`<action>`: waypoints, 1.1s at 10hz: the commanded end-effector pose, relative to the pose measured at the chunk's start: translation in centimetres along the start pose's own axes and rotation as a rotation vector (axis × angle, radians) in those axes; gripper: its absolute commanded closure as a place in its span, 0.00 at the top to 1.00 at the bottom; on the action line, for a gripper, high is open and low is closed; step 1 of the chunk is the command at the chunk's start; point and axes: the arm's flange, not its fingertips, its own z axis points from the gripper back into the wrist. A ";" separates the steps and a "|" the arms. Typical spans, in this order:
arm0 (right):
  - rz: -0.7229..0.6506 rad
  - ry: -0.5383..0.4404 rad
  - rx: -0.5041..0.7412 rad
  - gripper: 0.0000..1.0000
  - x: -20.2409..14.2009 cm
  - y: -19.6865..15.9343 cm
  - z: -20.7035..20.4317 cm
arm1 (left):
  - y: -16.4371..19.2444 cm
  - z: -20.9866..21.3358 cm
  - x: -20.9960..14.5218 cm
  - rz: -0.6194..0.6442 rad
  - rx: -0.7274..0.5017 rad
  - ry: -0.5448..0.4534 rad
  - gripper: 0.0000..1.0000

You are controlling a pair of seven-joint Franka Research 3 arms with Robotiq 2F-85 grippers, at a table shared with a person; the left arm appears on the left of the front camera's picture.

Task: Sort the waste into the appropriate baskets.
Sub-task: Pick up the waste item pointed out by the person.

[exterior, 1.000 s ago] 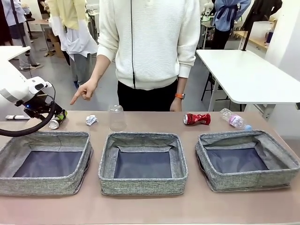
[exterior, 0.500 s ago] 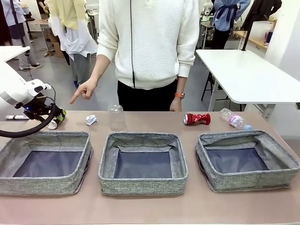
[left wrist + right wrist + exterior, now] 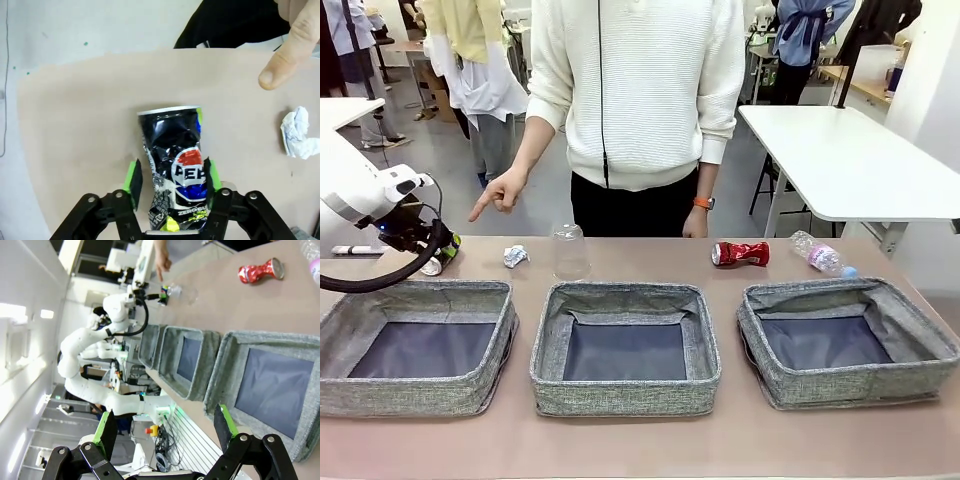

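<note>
A crushed dark blue-silver can lies on the table between the fingers of my left gripper. The right pad touches it and a thin gap shows at the left pad. In the front view this gripper is low at the far left behind the left basket. A crumpled white paper ball, an upturned clear cup, a crushed red can and a clear bottle stand along the far edge. My right gripper is open and holds nothing, high up to the right of the right basket.
The middle basket and right basket hold nothing. A person stands at the far side, one hand pointing down towards the can, its fingertip close above the paper ball. A white table stands behind right.
The left gripper has hardly moved at the dark can, and its jaws have narrowed around it. The waste, the baskets and the person's hand have stayed put.
</note>
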 end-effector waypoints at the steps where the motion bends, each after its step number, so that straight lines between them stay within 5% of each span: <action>1: 0.027 0.001 0.008 1.00 -0.1 0.0 0.0 | 0.2 0.5 -1.0 -0.036 -0.012 -0.035 0.00; 2: 0.027 0.001 0.008 1.00 -0.1 0.0 0.0 | 0.2 0.6 -1.1 -0.038 -0.012 -0.037 0.14; 4: 0.027 0.001 0.008 1.00 -0.1 0.0 0.0 | 0.0 0.7 -1.3 -0.038 -0.001 -0.041 0.00; 8: 0.027 0.001 0.008 1.00 -0.1 0.0 0.0 | -0.1 1.0 -1.5 -0.028 0.003 -0.041 0.00; 11: 0.027 0.001 0.008 1.00 -0.1 0.0 0.0 | -1.1 6.8 -1.9 0.022 -0.039 -0.070 0.00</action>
